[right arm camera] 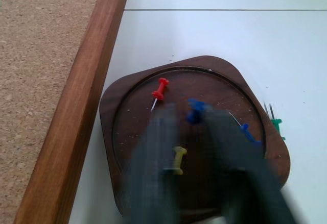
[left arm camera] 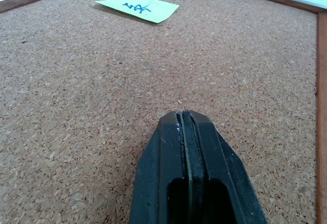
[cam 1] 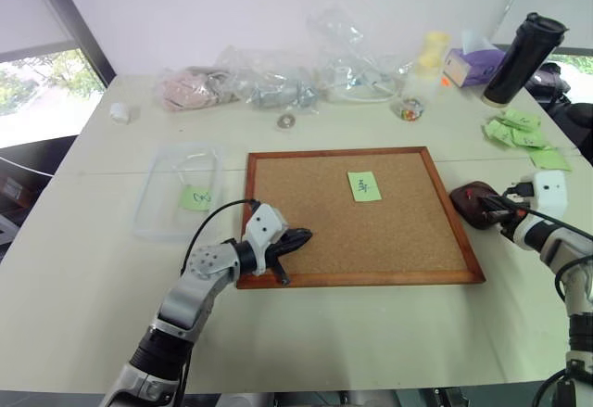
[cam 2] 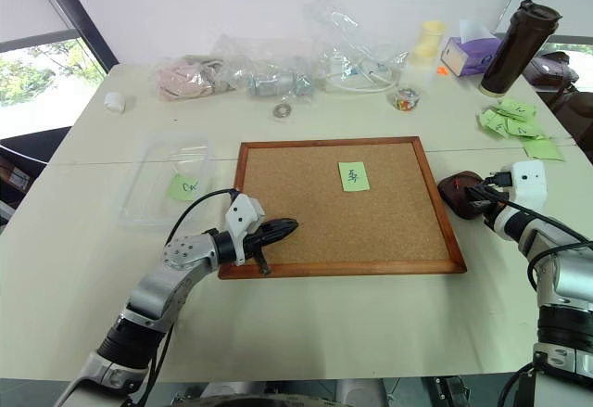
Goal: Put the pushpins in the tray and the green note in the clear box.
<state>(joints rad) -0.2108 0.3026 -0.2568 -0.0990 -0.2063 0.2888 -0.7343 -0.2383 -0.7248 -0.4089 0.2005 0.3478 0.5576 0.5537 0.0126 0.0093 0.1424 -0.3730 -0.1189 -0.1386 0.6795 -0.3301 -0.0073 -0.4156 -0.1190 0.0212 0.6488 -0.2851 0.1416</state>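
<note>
The right hand point(right arm camera: 186, 132) hovers over the tray point(right arm camera: 127, 96), fingers parted, gripping nothing; pushpins point(right arm camera: 159, 90) lie directly beneath. The left hand point(cam 1: 295, 240) rests shut on the cork board point(cam 1: 408, 240), green note point(cam 1: 364, 185) ahead.

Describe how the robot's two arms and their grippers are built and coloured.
Both arms are silver-grey metal segments with black joints and loose black cables. Each wrist carries a white boxy camera housing. The left gripper has two flat black fingers with ridged inner pads; the right gripper has the same black two-finger build.
</note>
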